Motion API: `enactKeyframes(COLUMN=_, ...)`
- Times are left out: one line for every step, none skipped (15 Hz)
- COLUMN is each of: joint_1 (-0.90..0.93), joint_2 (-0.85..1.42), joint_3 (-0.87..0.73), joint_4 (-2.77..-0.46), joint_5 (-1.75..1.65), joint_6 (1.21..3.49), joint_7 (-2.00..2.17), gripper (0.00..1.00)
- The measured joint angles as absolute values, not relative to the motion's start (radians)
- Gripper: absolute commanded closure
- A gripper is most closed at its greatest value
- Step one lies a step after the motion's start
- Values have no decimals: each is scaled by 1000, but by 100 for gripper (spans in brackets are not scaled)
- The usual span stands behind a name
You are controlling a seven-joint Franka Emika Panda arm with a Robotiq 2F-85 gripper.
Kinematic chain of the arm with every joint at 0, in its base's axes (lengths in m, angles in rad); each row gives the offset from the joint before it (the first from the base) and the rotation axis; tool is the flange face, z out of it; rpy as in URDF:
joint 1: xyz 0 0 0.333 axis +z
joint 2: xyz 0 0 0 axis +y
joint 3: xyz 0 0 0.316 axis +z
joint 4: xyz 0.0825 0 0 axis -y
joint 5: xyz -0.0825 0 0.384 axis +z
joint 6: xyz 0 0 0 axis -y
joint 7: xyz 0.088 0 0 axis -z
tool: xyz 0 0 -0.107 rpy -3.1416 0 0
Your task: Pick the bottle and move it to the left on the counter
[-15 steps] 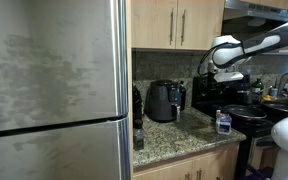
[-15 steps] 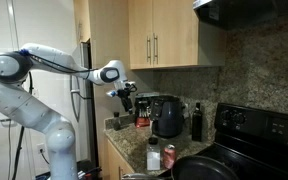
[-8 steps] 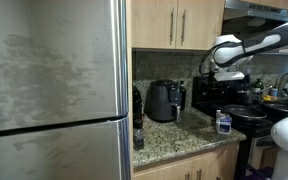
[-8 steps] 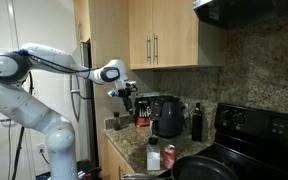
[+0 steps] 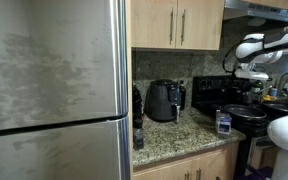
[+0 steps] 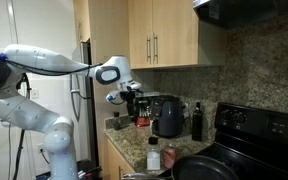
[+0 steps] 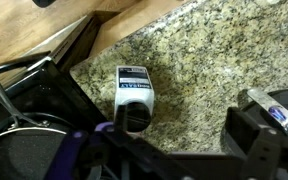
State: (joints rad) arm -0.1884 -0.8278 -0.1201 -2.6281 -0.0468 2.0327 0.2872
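The small white bottle (image 7: 133, 92) with a blue label and dark cap stands on the speckled granite counter (image 7: 199, 55), near its edge by the stove. It also shows in both exterior views (image 5: 223, 121) (image 6: 153, 152). My gripper (image 7: 184, 140) is open and empty, well above the counter. In the wrist view the bottle lies close to the left finger, not between the fingers. In the exterior views the gripper (image 5: 252, 72) (image 6: 124, 97) hangs high in the air, apart from the bottle.
A black air fryer (image 5: 165, 101) stands at the back of the counter, a slim dark bottle (image 6: 196, 122) beside it. A reddish can (image 6: 153, 158) stands next to the white bottle. The black stove with a pan (image 5: 246, 114) borders the counter; a steel fridge (image 5: 54, 90) is at the other end.
The arm has swung: in one exterior view the gripper moved right, towards the stove side. The bottle has not moved.
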Motion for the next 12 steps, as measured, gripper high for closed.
enactKeyframes(joint_1=-187, joint_2=-826, joint_3=-101, joint_4=-2628, joint_5=-45, joint_6=2033, joint_7=296, gripper=0)
enactKeyframes(joint_1=-187, joint_2=-827, joint_3=-91, joint_4=-2628, joint_5=-45, joint_6=2033, joint_7=298, gripper=0)
enactKeyframes(joint_1=-190, joint_2=-824, joint_3=-91, joint_4=-2626, joint_5=-45, joint_6=2027, joint_7=304, gripper=0)
enactKeyframes(joint_1=-198, joint_2=-812, joint_3=-96, joint_4=-2619, joint_5=-43, joint_6=2009, joint_7=313, gripper=0)
enactKeyframes(joint_1=-209, joint_2=-791, joint_3=-110, joint_4=-2608, joint_5=-36, joint_6=1991, joint_7=318, gripper=0)
enactKeyframes(joint_1=-222, joint_2=-760, joint_3=-133, joint_4=-2594, joint_5=-28, joint_6=1981, joint_7=318, gripper=0)
enactKeyframes(joint_1=-237, joint_2=-725, joint_3=-159, joint_4=-2578, joint_5=-22, joint_6=1974, joint_7=318, gripper=0)
enactKeyframes(joint_1=-252, joint_2=-687, joint_3=-187, joint_4=-2560, joint_5=-8, joint_6=1970, joint_7=318, gripper=0)
enactKeyframes(joint_1=-266, joint_2=-646, joint_3=-211, joint_4=-2540, joint_5=5, joint_6=1967, joint_7=319, gripper=0)
enactKeyframes(joint_1=-277, joint_2=-607, joint_3=-230, joint_4=-2521, joint_5=24, joint_6=1963, joint_7=323, gripper=0)
enactKeyframes(joint_1=-286, joint_2=-573, joint_3=-241, joint_4=-2502, joint_5=38, joint_6=1961, joint_7=324, gripper=0)
enactKeyframes(joint_1=-288, joint_2=-547, joint_3=-246, joint_4=-2487, joint_5=46, joint_6=1960, joint_7=325, gripper=0)
